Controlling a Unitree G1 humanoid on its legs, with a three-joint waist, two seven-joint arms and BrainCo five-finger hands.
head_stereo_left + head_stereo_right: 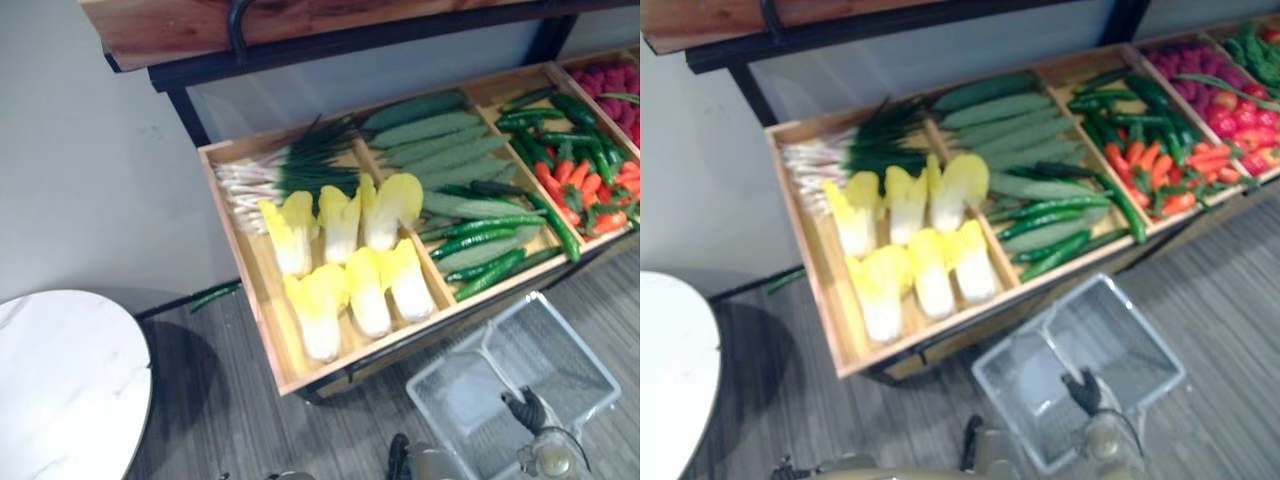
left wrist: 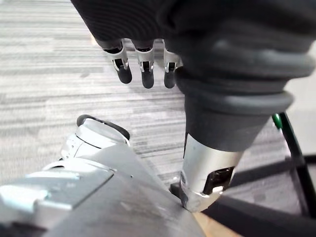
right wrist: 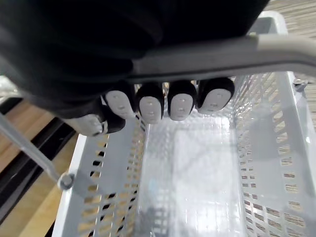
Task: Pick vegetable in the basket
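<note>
My right hand (image 3: 150, 106) is shut round the grey handle (image 3: 256, 52) of a pale plastic basket (image 1: 582, 338), which hangs low at the front right with nothing inside. Just beyond it, a slanted wooden display holds yellow cabbages (image 1: 340, 260), spring onions (image 1: 280, 175), long pale-green gourds (image 1: 440, 140), dark cucumbers (image 1: 490, 255), green peppers (image 1: 560, 125) and carrots (image 1: 590, 190). In the left wrist view my left hand (image 2: 143, 64) hangs over the grey floor, fingers relaxed and holding nothing.
A round white table (image 1: 60, 380) stands at the lower left. One green vegetable (image 1: 213, 295) lies on the floor by the display's left corner. A wooden shelf (image 1: 200, 25) overhangs the back of the display. Red produce (image 1: 605, 80) fills the far-right compartment.
</note>
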